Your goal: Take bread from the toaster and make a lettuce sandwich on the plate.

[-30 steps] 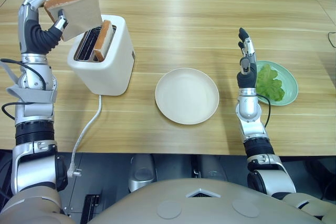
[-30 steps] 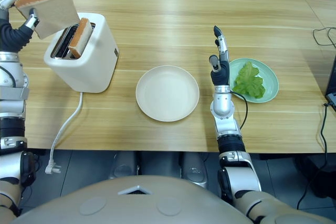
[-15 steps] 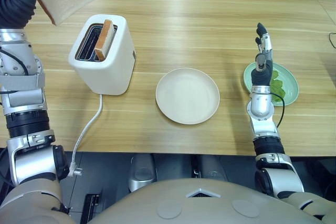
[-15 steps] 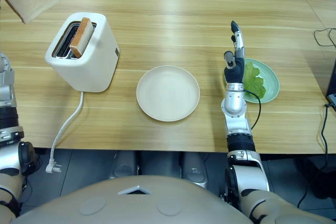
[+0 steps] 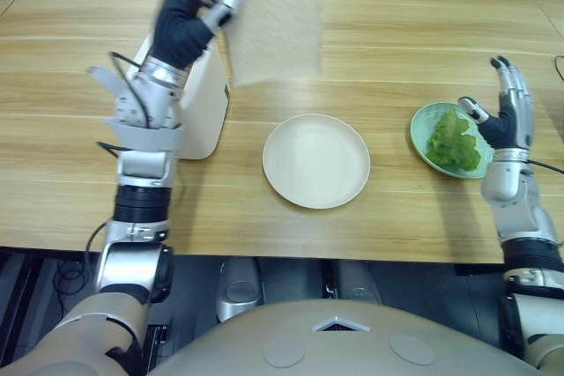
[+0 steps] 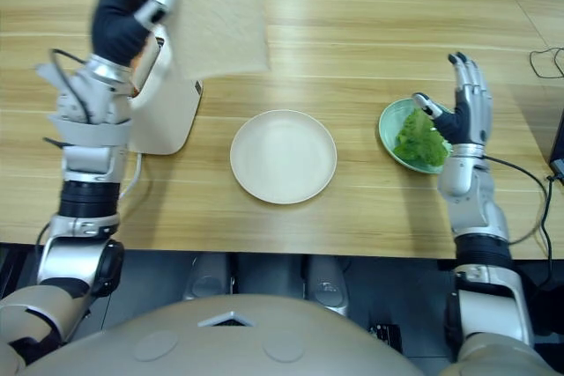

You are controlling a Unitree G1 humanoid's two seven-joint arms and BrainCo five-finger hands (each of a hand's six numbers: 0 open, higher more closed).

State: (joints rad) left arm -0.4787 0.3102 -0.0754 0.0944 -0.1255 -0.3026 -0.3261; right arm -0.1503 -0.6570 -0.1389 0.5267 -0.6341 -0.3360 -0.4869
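We saw the left hand raised in the upper left of the frame, its fingers closed on one edge of a slice of bread. The bread hung in the air, broad face toward us and crust edge uppermost, above the wooden surface and clear of everything on it. It sat up and a little left of the plate, not over it. The white toaster stood at left of centre, largely hidden behind the left forearm, so we could not tell what its slots held. The plate, round and pale, lay bare in the middle of the frame, near the toaster but not touching it. At right, a small green dish held a heap of lettuce, well apart from the plate. The right hand stood just beside that dish on its right side, upright, palm turned toward the lettuce. Its fingers were spread and pointed up, gripping nothing, with the thumb reaching over the dish's rim. We could not tell whether the thumb touched the leaves.
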